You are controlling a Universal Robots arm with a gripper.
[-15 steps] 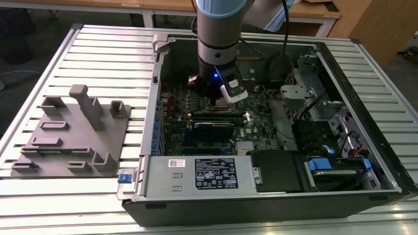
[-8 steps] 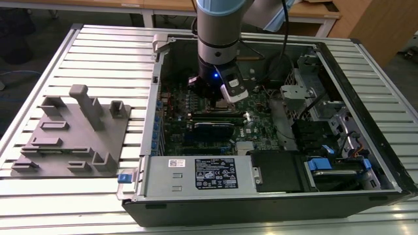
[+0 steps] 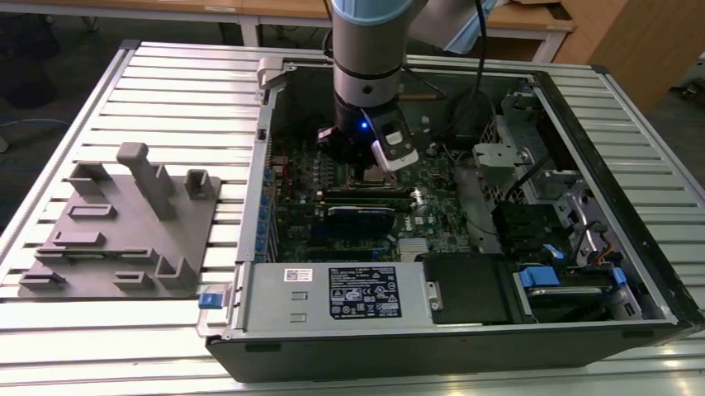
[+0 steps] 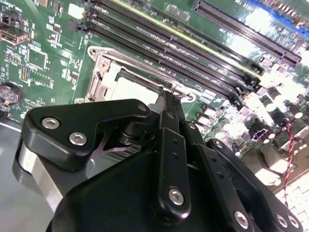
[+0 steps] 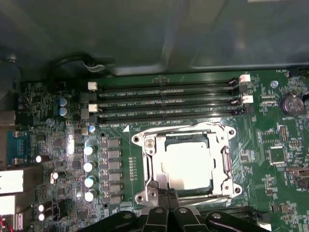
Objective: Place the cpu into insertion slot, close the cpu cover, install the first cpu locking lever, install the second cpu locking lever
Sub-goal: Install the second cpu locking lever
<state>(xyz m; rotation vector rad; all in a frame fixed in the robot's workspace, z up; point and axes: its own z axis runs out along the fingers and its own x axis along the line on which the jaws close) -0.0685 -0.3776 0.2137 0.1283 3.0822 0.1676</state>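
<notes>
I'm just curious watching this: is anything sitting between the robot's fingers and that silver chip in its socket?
Nothing visible does. In the first wrist view the gripper sits right at the edge of the cpu cover, which lies closed around the cpu.

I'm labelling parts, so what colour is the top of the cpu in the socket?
Dull silver-grey, on the cpu, clearest in the first wrist view.

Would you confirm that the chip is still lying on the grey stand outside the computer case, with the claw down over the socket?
Not quite: the chip already sits in the socket, inside the silver cover frame, as the first wrist view shows. The claw is indeed down at the socket's edge, inside the computer case.
</notes>
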